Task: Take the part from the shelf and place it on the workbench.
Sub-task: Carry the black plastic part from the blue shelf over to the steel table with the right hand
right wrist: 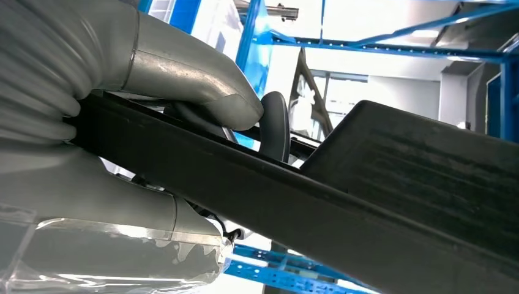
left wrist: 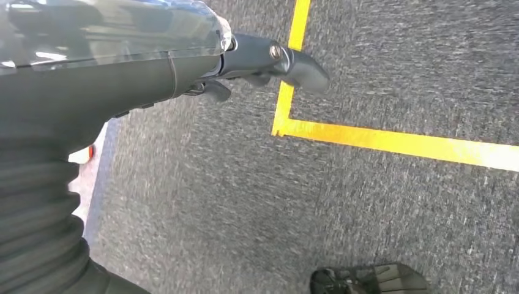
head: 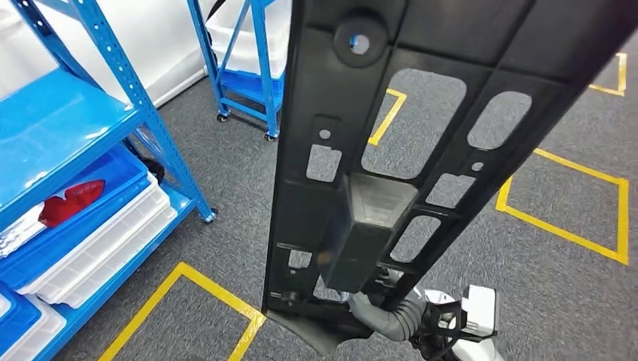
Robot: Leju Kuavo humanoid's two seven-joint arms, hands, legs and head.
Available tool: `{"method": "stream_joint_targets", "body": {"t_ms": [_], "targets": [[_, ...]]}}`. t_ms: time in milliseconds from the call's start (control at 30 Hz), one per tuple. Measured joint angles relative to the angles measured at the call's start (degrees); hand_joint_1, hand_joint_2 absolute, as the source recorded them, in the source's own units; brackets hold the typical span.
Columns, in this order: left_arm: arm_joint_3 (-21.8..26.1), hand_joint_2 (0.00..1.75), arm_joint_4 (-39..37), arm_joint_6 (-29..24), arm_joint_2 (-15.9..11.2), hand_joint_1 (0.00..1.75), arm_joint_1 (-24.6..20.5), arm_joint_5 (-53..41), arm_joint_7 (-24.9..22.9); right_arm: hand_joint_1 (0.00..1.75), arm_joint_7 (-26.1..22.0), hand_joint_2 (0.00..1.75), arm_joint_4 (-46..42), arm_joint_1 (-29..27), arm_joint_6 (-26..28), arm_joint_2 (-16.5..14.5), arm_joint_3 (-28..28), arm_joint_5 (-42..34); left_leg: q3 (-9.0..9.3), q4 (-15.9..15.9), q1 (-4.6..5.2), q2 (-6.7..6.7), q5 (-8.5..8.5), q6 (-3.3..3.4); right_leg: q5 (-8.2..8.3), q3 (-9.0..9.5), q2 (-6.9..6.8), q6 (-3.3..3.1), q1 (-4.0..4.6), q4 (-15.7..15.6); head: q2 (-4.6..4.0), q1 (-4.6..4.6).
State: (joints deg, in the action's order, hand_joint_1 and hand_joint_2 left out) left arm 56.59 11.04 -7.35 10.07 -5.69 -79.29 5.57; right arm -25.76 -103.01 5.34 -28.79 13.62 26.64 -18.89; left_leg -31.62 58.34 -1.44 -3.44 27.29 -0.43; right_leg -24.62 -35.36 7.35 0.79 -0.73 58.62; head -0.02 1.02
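Note:
A long black plastic part point(head: 466, 45) with several cut-outs and a box-shaped boss stands upright close in front of the head camera, hiding much of the floor. My right hand point(head: 380, 310) grips its lower end from below. In the right wrist view the grey thumb point(right wrist: 202, 86) presses on the edge of the part point(right wrist: 398, 184), with the dark fingers behind it. My left hand point(left wrist: 263, 61) hangs over the grey carpet, holding nothing, its fingers loosely apart.
A blue shelf point(head: 68, 128) stands at the left with blue and white bins point(head: 98, 241) and a red object point(head: 71, 199). A second blue rack on wheels point(head: 252, 83) is farther back. Yellow tape squares point(head: 572, 233) mark the grey carpet.

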Motion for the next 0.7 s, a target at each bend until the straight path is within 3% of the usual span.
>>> {"method": "stream_joint_targets", "body": {"t_ms": [67, 133, 200, 233, 267, 300, 367, 400, 433, 500, 533, 600, 633, 700], "targets": [[-0.1, 1.75, 0.0, 0.0, 0.0, 0.0, 0.1, 0.2, 0.0, 1.75, -0.9, 1.75, -0.1, -0.8, -0.6, 0.3, -0.5, 0.0, 0.22, -0.4, -0.07, 1.35, -0.27, 0.83, -1.35, -1.07, -2.38, 0.53, 0.1, 2.2, 0.0, -0.01], [-0.1, 1.75, 0.0, 0.0, 0.0, 0.0, 0.3, 0.5, 0.1, 1.75, -1.8, 1.75, 0.0, -1.0, -1.5, 0.5, -0.8, 0.0, 0.31, -0.6, 0.15, 2.91, -0.27, 1.36, -4.83, -4.43, -5.77, 0.85, 0.21, 8.9, 0.0, -0.01], [0.0, 1.75, 0.0, -0.2, -0.1, 0.0, 0.5, 0.9, 0.1, 1.75, -2.0, 1.75, 0.1, -1.0, -2.1, 0.4, -0.9, 0.0, 0.32, -0.6, 0.44, 4.55, -0.13, 1.53, -7.46, -8.11, -6.86, 1.05, 0.03, 16.2, 0.0, -0.01], [0.0, 1.75, 0.0, -0.3, -0.1, 0.0, 0.5, 1.0, 0.2, 1.75, -2.1, 1.75, 0.2, -1.0, -2.4, 0.4, -0.9, 0.0, 0.37, -0.6, 0.53, 5.3, -0.03, 1.56, -7.35, -8.71, -7.04, 1.06, -0.03, 17.3, 0.0, -0.01], [0.0, 1.75, 0.0, -0.5, -0.1, 0.0, 0.5, 1.1, 0.3, 1.75, -2.0, 1.75, 0.3, -1.0, -2.7, 0.3, -1.0, 0.0, 0.47, -0.6, 0.59, 5.96, 0.08, 1.53, -6.14, -7.96, -7.21, 0.99, -0.06, 16.0, 0.0, -0.01], [0.0, 1.75, 0.0, -0.6, -0.1, 0.0, 0.4, 1.2, 0.4, 1.75, -2.0, 1.75, 0.4, -1.0, -2.9, 0.2, -1.1, 0.1, 0.64, -0.6, 0.62, 6.53, 0.22, 1.45, -4.23, -6.01, -7.59, 0.82, -0.03, 12.3, 0.0, -0.01], [0.2, 1.75, 0.0, -1.0, -0.1, 0.0, 0.1, 2.3, 0.9, 1.75, -1.9, 1.75, 0.3, -1.0, -3.2, -0.1, -1.6, 0.4, 1.06, -0.6, 0.79, 7.49, 0.55, 1.11, -1.3, -1.35, -9.73, 0.16, 0.38, 3.7, 0.0, -0.01], [0.5, 1.75, 0.0, -1.2, -0.2, 0.0, -0.1, 3.1, 1.1, 1.75, -1.9, 1.75, 0.2, -1.0, -3.2, -0.4, -1.8, 0.7, 1.21, -0.6, 0.9, 7.84, 0.7, 0.85, -0.7, 0.02, -10.59, -0.22, 0.67, 1.1, 0.0, -0.01], [0.8, 1.75, 0.0, -1.4, -0.2, 0.0, -0.3, 3.7, 1.2, 1.75, -1.8, 1.75, -0.1, -1.1, -3.2, -0.6, -2.1, 1.0, 1.33, -0.7, 0.98, 8.23, 0.83, 0.57, -0.69, 0.53, -11.07, -0.57, 0.96, 0.0, 0.0, -0.01], [1.4, 1.75, 0.0, -1.5, -0.4, 0.0, -0.6, 4.2, 1.2, 1.75, -1.7, 1.75, -0.8, -1.5, -3.2, -1.1, -2.6, 1.5, 1.6, -0.9, 1.03, 9.17, 1.01, -0.05, -0.59, 0.46, -10.12, -1.16, 1.17, -0.2, 0.0, -0.01], [1.5, 1.75, 0.0, -1.5, -0.6, 0.0, -0.8, 4.3, 1.2, 1.75, -1.6, 1.75, -1.2, -1.7, -3.2, -1.4, -2.8, 1.7, 1.72, -0.8, 0.94, 9.02, 1.28, -0.34, -0.47, 0.58, -9.55, -1.48, 1.07, -0.5, 0.0, -0.01], [1.8, 1.75, 0.0, -1.5, -1.0, 0.0, -1.1, 4.5, 1.1, 1.75, -1.4, 1.75, -1.9, -2.2, -3.3, -2.1, -3.1, 2.1, 0.7, 2.2, 0.79, 6.89, 3.39, -0.73, -0.18, 0.99, -8.41, -2.21, 0.7, -1.2, 0.0, 0.0], [2.0, 1.75, 0.0, -1.5, -1.2, 0.0, -1.1, 4.7, 1.1, 1.75, -1.4, 1.75, -2.1, -2.3, -3.5, -2.6, -3.2, 2.3, -0.76, 5.5, 0.66, 5.35, 5.21, -0.82, -0.14, 1.1, -7.82, -2.46, 0.6, -1.3, 0.0, 0.0], [2.6, 1.75, 0.0, -1.5, -1.6, 0.0, -0.9, 5.3, 1.2, 1.75, -1.3, 1.75, -2.4, -2.9, -3.9, -3.6, -3.3, 2.9, -4.66, 13.5, 0.66, 3.99, 8.49, -0.96, -0.2, 1.18, -6.37, -2.72, 0.61, -1.3, 0.0, 0.0]]}}
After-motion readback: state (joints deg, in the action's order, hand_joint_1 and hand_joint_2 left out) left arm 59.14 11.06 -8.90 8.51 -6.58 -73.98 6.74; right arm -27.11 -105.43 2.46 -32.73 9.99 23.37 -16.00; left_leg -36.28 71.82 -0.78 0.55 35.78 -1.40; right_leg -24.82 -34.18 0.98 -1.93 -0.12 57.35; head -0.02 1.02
